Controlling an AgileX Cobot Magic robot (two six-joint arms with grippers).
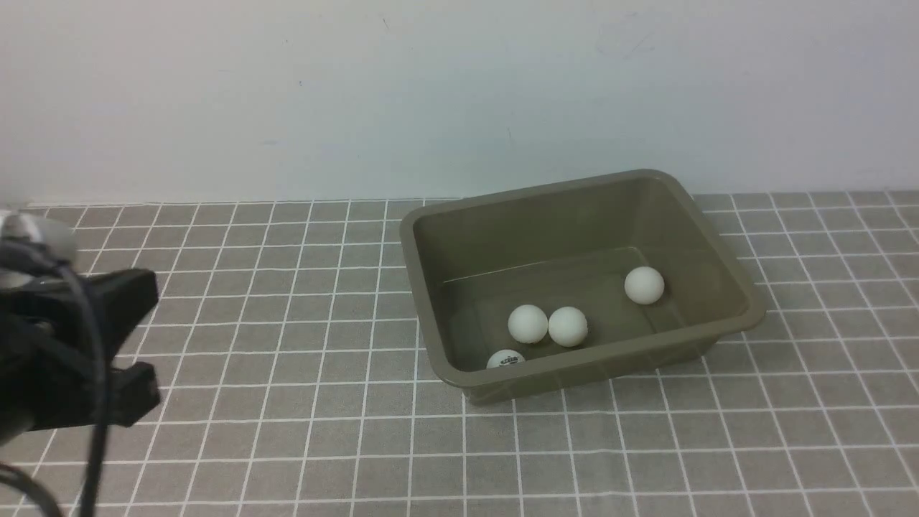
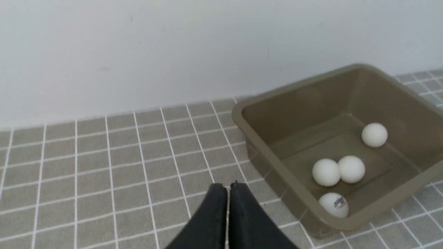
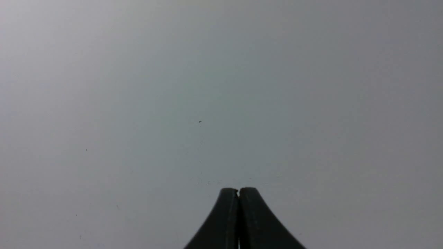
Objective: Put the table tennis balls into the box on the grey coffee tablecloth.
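The olive-green box [image 1: 747,301] stands on the grey coffee tablecloth [image 1: 287,431], right of centre near the wall. Four table tennis balls lie inside it: two touching [image 1: 528,323] [image 1: 568,326], one apart at the back right [image 1: 644,285], and one with a dark printed mark [image 1: 505,359] in the near left corner. The left wrist view shows the box [image 2: 294,84] and the marked ball [image 2: 333,204] too. My left gripper [image 2: 228,185] is shut and empty, over the cloth left of the box. My right gripper [image 3: 238,189] is shut and empty, facing a plain grey surface.
My left arm [image 1: 64,337] fills the near left edge of the front view with its cable. A pale wall [image 1: 459,93] runs along the back of the cloth, just behind the box. The right arm is out of the front view.
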